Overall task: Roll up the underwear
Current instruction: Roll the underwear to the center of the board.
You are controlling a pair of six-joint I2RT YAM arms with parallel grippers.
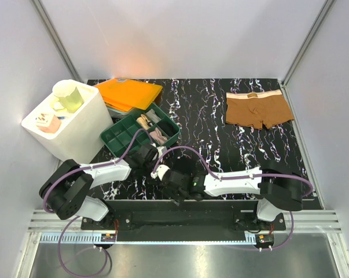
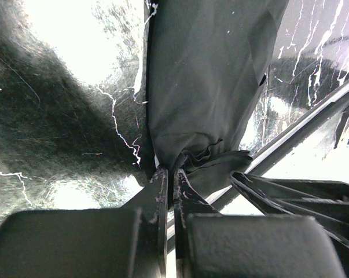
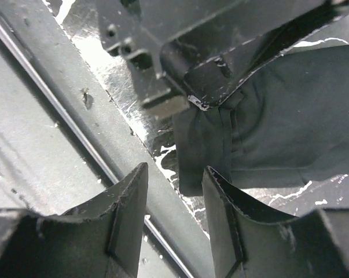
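Note:
The black underwear point(image 2: 209, 87) lies on the marbled black table near its front edge. My left gripper point(image 2: 169, 171) is shut on a bunched corner of it. In the right wrist view the black underwear point(image 3: 290, 127) shows with my left gripper pinching it from above. My right gripper point(image 3: 174, 174) is open and empty just short of the fabric's folded edge, over the table's front rail. In the top view both grippers meet at the near middle, left point(image 1: 155, 159) and right point(image 1: 164, 176), and the black underwear is hard to make out there. The brown underwear point(image 1: 258, 110) lies flat at the far right.
A green compartment tray point(image 1: 123, 139) with small items sits at the left middle. An orange folded sheet point(image 1: 128, 92) lies behind it. A white bin point(image 1: 76, 133) with a pale cup point(image 1: 68, 95) stands at the far left. The metal front rail point(image 3: 76, 133) runs under my right gripper.

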